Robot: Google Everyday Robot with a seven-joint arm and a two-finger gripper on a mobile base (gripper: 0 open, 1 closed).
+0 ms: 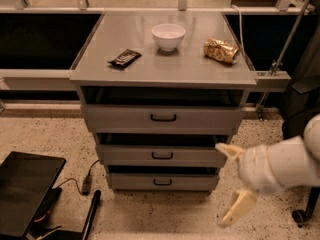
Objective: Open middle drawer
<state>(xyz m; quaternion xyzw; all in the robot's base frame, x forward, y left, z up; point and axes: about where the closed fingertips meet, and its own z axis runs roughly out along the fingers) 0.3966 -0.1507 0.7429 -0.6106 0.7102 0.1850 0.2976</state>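
One gripper point(221, 184) right of middle drawer point(131, 155)

Three drawers point(163, 118) point(162, 155) point(162, 182), one bowl point(168, 35), one gripper point(221, 184) lower-right.

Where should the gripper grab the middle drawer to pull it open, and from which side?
Take the small black bar handle at the front centre of the middle drawer, coming straight from the front. The bar lies level, so jaws should fit above and below it. The gripper, open, is off the drawer's right end.
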